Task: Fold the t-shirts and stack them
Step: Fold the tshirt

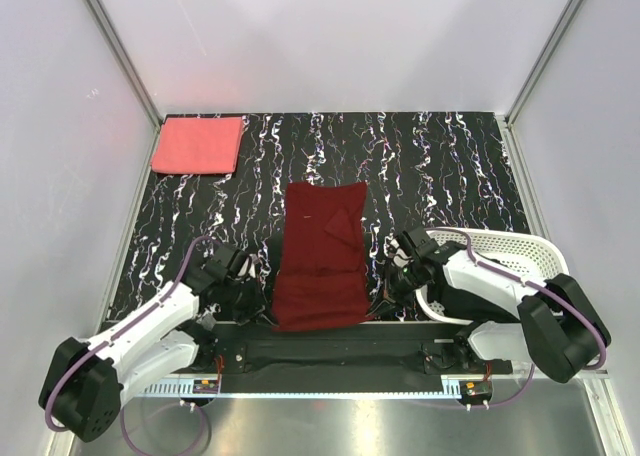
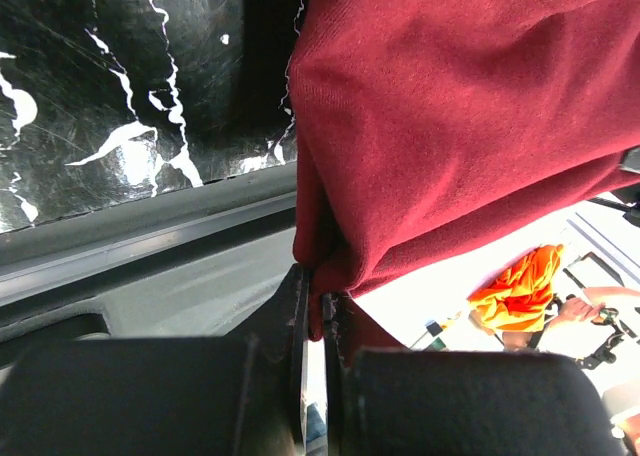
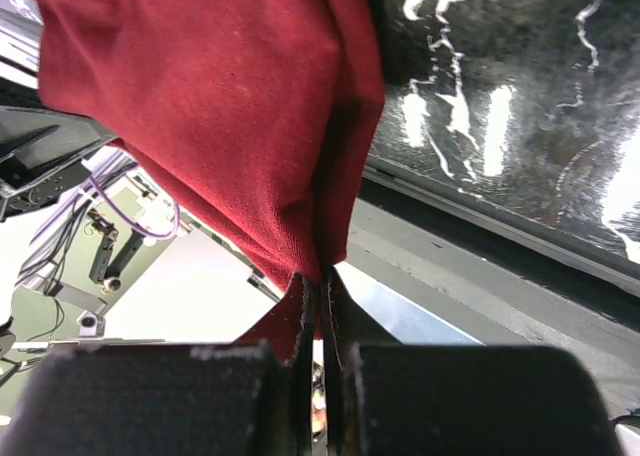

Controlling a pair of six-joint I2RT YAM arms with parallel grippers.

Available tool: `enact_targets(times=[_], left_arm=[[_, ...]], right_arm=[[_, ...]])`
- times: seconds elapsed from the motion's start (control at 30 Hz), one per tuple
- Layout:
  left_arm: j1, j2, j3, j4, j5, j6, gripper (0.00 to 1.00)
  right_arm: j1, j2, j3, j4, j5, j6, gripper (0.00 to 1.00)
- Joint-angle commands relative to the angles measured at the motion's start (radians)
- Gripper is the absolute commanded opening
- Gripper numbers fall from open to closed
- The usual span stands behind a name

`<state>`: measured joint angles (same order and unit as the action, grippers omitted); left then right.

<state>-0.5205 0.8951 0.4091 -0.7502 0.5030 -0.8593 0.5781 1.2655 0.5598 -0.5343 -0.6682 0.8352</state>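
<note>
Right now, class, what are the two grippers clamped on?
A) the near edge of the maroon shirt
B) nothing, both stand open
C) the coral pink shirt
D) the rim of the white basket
A: the wrist views show the left gripper and the right gripper each pinching the maroon shirt. The coral pink shirt lies folded at the far left, and the white basket sits to the right.

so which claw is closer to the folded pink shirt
Left. The left claw pinches the maroon shirt's near left corner, on the same side as the pink shirt; the right claw pinches the near right corner, farther away.
</note>
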Motion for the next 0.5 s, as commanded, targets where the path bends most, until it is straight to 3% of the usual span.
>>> enact_targets(times=[0.0, 0.1, 0.23, 0.47], left_arm=[[-0.001, -0.016, -0.012, -0.052, -0.02, 0.009, 0.06], [-0.003, 0.014, 0.074, -0.066, -0.037, 0.048, 0.06], [-0.001, 0.152, 0.381, -0.11, -0.142, 0.156, 0.06], [0.069, 0.534, 0.74, -0.156, -0.176, 0.307, 0.05]], right_arm=[[-0.001, -0.003, -0.009, -0.029, 0.042, -0.01, 0.0], [0.0, -0.034, 0.034, -0.062, 0.061, -0.015, 0.0], [-0.003, -0.025, 0.193, -0.145, 0.165, -0.054, 0.0], [-0.075, 0.236, 0.474, -0.184, 0.167, -0.156, 0.0]])
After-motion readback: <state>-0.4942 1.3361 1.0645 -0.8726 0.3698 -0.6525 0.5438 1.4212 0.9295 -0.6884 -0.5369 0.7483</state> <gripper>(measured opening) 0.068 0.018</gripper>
